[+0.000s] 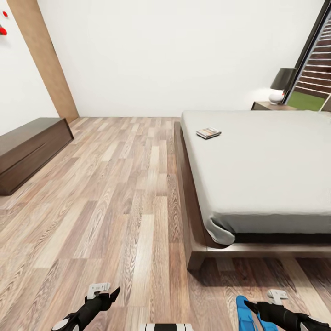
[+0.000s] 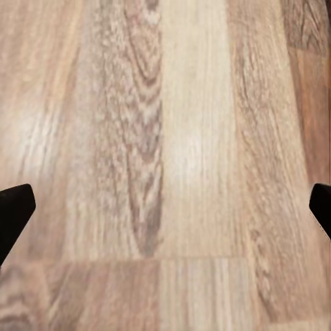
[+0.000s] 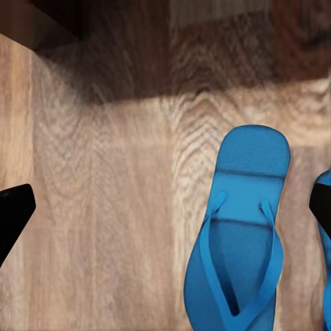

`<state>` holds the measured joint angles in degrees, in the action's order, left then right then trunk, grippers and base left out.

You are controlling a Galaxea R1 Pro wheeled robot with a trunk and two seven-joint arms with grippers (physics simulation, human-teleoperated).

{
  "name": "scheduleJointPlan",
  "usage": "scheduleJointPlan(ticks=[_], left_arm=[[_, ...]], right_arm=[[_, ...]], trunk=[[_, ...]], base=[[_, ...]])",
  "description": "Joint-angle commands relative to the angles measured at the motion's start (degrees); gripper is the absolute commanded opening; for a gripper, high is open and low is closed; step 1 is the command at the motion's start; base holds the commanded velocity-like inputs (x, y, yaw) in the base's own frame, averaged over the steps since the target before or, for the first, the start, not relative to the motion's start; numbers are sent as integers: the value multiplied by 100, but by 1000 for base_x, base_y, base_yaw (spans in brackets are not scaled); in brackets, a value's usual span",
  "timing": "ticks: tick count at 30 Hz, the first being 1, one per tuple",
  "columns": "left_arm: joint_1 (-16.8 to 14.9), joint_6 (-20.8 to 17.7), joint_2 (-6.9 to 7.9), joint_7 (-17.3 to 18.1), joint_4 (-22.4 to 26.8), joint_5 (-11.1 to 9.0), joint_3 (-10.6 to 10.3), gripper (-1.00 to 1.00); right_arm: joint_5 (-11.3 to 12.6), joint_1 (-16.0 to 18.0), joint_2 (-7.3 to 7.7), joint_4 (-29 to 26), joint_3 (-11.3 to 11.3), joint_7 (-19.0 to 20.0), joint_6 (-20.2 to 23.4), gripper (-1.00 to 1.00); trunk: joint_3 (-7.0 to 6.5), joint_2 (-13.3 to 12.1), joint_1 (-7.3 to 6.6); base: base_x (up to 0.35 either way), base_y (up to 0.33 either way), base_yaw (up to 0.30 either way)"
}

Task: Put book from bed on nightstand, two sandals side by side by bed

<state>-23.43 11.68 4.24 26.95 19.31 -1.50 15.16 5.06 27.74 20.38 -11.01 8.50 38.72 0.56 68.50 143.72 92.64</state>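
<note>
The right gripper [image 3: 165, 207] was held wide open over a blue sandal [image 3: 241, 234] on the floor [image 1: 115, 193] by the bed [image 1: 257, 170] foot. A 2nd sandal [image 3: 325, 276] edge was seen beside it. The left gripper [image 2: 165, 207] was spread wide over bare planks. The book [image 1: 208, 133] lay on the mattress.

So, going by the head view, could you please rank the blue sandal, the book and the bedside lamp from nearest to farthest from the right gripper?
1. The blue sandal lies on the floor right beside the right gripper.
2. The book lies on the mattress, near the bed's left edge.
3. The lamp stands on the nightstand beyond the bed's far end.
</note>
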Motion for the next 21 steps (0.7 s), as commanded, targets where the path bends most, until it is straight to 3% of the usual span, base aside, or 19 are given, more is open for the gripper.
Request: scheduleJointPlan(ticks=[1, 6, 12, 21], left_arm=[[-4, 1, -2, 41, -12, -15, 31, 100], [-4, 15, -2, -44, -164, -9, 30, 100], [-4, 25, -2, -162, -277, -8, 30, 100], [-4, 32, 0, -185, -438, -17, 39, 100]], right_arm=[[42, 3, 0, 35, 3, 24, -15, 100], [35, 3, -92, 635, 3, 0, -588, 100], [31, 3, -497, 1191, 3, -13, -1485, 100], [30, 3, -595, 1301, 3, -14, -1678, 100]], trunk=[[-19, 0, -3], [-129, -7, -16], [-262, -15, -32], [-462, -27, -55]], base=[[0, 0, 0], [0, 0, 0], [0, 0, 0], [0, 0, 0]])
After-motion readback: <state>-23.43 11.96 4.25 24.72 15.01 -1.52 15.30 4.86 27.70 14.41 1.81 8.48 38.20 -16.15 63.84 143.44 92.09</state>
